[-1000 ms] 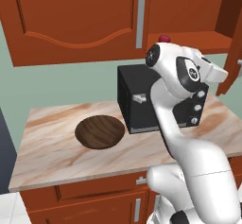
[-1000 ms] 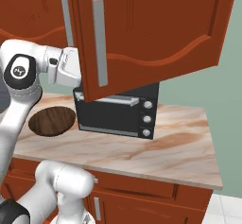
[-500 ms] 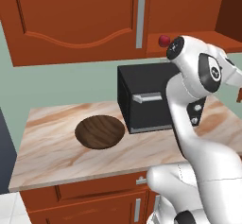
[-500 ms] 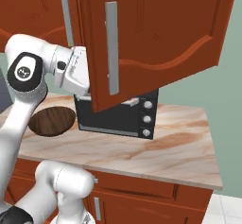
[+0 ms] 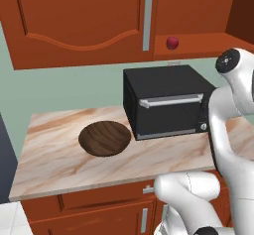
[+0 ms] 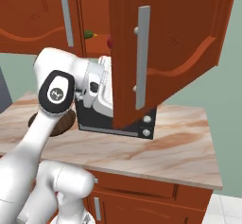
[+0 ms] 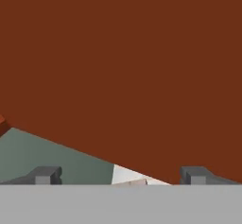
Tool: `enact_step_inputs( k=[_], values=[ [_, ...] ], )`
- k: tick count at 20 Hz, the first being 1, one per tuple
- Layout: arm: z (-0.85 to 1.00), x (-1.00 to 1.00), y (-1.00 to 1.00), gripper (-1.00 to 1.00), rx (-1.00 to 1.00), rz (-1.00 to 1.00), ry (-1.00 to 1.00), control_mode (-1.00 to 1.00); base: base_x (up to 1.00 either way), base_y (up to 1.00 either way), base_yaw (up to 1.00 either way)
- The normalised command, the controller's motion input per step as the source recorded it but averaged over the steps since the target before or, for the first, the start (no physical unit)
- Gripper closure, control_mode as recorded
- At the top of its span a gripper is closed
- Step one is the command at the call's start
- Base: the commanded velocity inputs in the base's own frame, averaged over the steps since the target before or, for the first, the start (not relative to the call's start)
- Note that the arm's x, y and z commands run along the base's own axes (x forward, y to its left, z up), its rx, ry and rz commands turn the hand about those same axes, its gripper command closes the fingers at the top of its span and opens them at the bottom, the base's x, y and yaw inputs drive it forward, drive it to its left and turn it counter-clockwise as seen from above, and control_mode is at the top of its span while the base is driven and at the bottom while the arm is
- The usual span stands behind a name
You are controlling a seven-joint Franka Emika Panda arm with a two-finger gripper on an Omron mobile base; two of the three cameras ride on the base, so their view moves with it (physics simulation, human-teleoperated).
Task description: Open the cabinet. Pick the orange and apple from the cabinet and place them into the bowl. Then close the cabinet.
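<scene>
The cabinet (image 5: 79,16) hangs above the counter; its left door is closed and its right door (image 6: 170,43) stands swung wide open. The dark-red apple (image 5: 172,42) sits on the open shelf and peeks past the door edge (image 6: 109,42) in the right base view. The orange is hidden. The wood-grain bowl (image 5: 104,138) lies empty on the counter, left of the microwave. My gripper (image 7: 120,176) is open, its fingertips (image 7: 45,175) wide apart with nothing between them, close against the open door's brown face. My hand (image 6: 100,88) sits behind that door's inner edge.
A black microwave (image 5: 166,100) stands under the cabinet's open half. A small green vegetable (image 6: 88,34) lies on the shelf beside the apple. The open door's grey handle (image 6: 142,57) juts toward the room. The marble counter (image 6: 179,138) runs on to the right.
The right door has swung much further open, and my arm has moved right with it. The apple, bowl and microwave have stayed put.
</scene>
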Motion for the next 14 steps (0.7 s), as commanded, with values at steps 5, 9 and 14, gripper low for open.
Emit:
enact_step_inputs(
  k=[5, 9, 14],
  values=[
    [-0.05, 0.01, -0.22, -1.0, 0.0, 0.01, -0.02, -1.0, 0.0, 0.0, 0.0],
    [0.04, -0.05, 0.02, -1.0, 0.0, 0.0, -0.16, -1.0, 0.0, 0.0, 0.0],
    [0.27, -0.08, -0.06, -1.0, 0.0, 0.0, -0.26, -1.0, 0.0, 0.0, 0.0]
  ],
)
